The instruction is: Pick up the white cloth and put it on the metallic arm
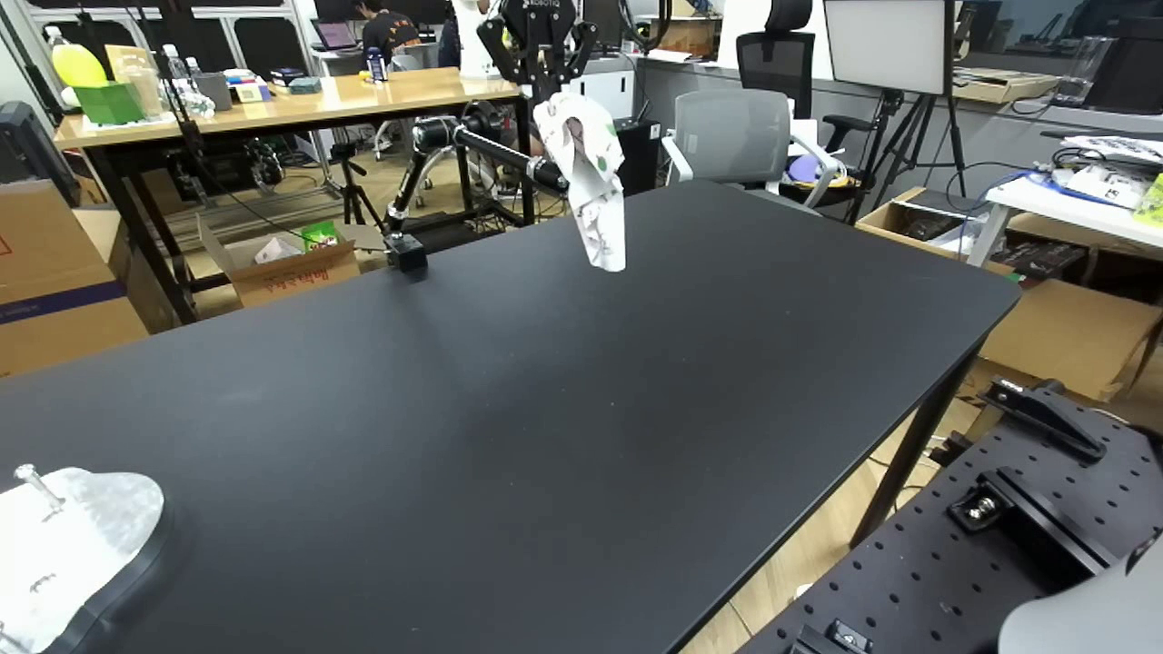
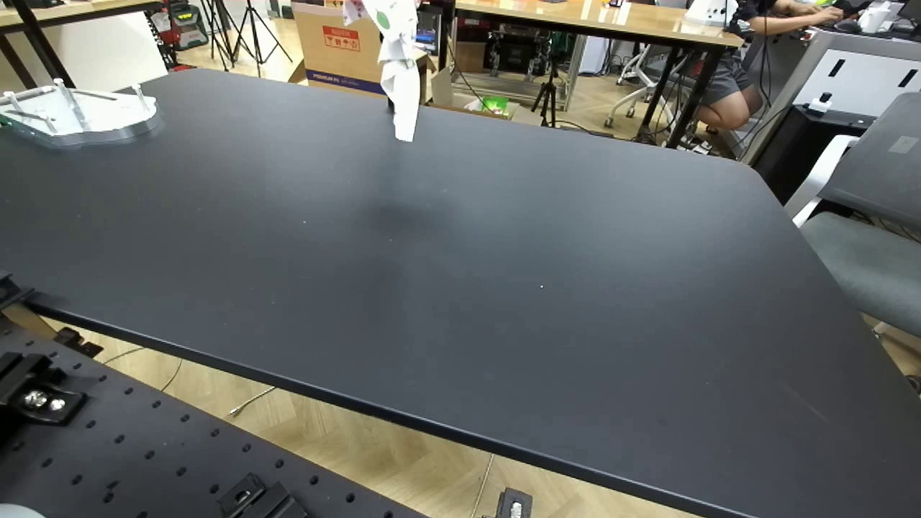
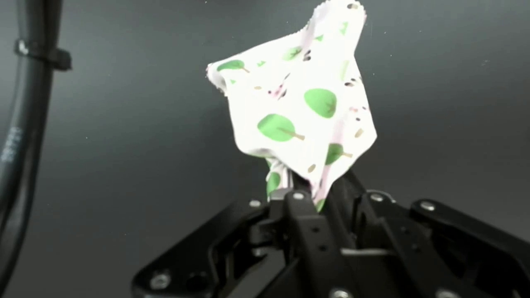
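The white cloth [image 1: 600, 191], printed with green leaves, hangs from my gripper [image 1: 545, 91] above the far side of the table in an exterior view. Its lower part shows in an exterior view [image 2: 400, 72], where the gripper is out of frame. In the wrist view, my gripper [image 3: 316, 194] is partly open and opening, with a bunched part of the cloth [image 3: 302, 107] between its fingers, which spreads beyond the fingertips. The metallic arm [image 1: 495, 150], black with silver joints, is clamped at the table's far edge. Its free end reaches behind or against the cloth; I cannot tell whether they touch.
The black table [image 1: 509, 436] lies below. A white board with metal pegs [image 1: 100, 509] stands at one end of it, also seen in an exterior view [image 2: 86, 115]. A grey chair [image 1: 736, 136] stands beyond the far edge. Cables [image 3: 25, 136] run along the wrist view's left side.
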`<action>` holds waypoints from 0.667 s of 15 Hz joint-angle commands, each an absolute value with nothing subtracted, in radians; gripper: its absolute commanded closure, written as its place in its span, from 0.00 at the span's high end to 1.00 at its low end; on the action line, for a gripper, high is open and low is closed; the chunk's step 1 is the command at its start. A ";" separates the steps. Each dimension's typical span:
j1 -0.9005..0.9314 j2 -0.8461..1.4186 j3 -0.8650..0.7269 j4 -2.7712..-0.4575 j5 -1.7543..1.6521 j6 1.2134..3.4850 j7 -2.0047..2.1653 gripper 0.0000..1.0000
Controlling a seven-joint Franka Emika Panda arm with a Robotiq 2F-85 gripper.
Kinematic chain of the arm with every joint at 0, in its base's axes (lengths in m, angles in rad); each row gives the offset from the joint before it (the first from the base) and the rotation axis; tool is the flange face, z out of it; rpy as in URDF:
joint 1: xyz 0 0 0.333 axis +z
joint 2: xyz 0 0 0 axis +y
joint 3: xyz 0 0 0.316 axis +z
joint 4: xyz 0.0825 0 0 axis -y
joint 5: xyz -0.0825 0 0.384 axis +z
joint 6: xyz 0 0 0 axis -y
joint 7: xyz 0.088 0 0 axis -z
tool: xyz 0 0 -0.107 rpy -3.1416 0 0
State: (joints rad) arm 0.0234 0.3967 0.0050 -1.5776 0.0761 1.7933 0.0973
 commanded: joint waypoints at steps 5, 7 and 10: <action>0.057 0.389 0.009 -1.496 0.026 1.769 0.119 0.84; 0.069 0.380 0.011 -1.485 0.013 1.772 0.124 0.97; 0.082 0.365 0.013 -1.473 -0.004 1.775 0.124 1.00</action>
State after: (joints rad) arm 0.0721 0.3810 0.0086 -1.5008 0.0241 1.7933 0.0985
